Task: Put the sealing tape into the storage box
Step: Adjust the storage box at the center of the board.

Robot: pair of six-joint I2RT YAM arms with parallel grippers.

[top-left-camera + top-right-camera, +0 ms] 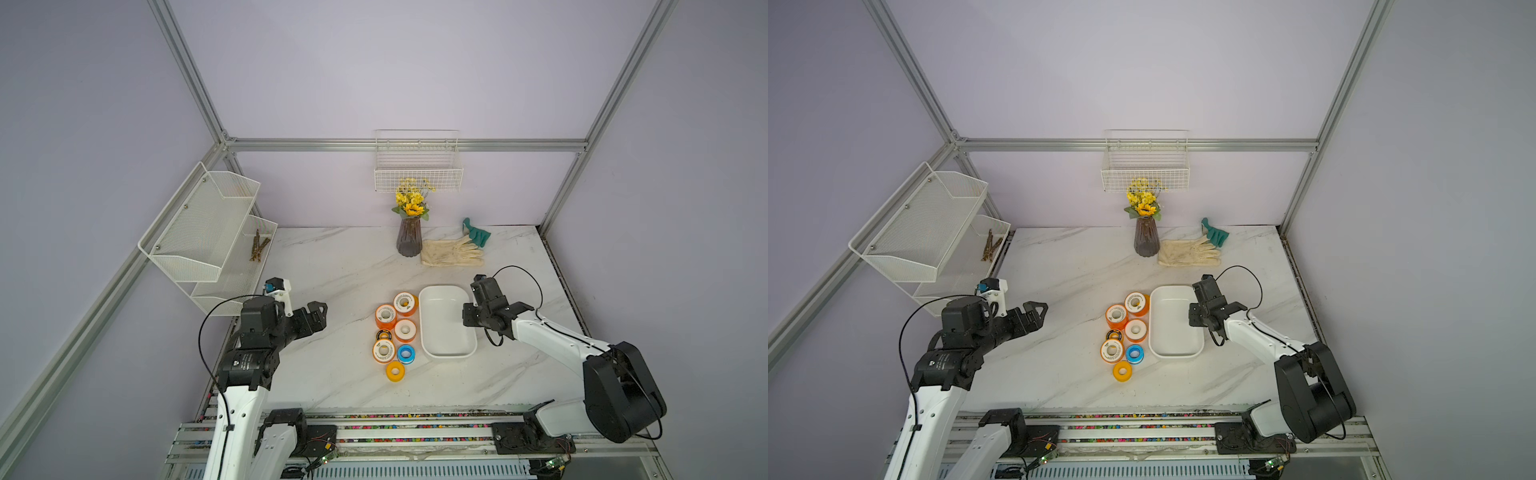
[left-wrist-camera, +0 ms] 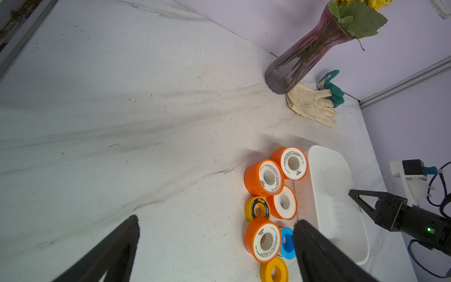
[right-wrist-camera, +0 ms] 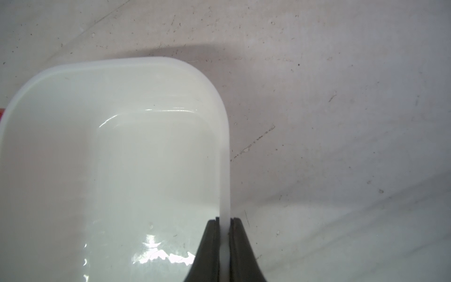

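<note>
The right gripper (image 3: 224,221) is closed on the box (image 3: 146,62). Its thin white wall, the long one on the robot's right, is pinched between the pads with one jaw inside and one outside. The left gripper (image 2: 217,219) is spread wide and nothing is held in it.

Trouble could be caused by that one-sided grip. If the box is lifted or dragged by a single thin wall, it may be tipped or flexed, or it may be lost from the pads. If it is pushed sideways, the tape spools (image 1: 404,330) may be shoved apart. The spools are packed tightly, so neighbours may be knocked when one is picked. The small black-and-yellow spool (image 1: 384,335) is hemmed in by larger ones.

No spool is seen in the box. Seven are gathered on the table (image 1: 332,266) along the box's other long side. Whether the nearest orange ones touch its wall cannot be settled from above. They lie across the box from the right gripper, and between the box and the left gripper, with bare table before the open jaws.
</note>
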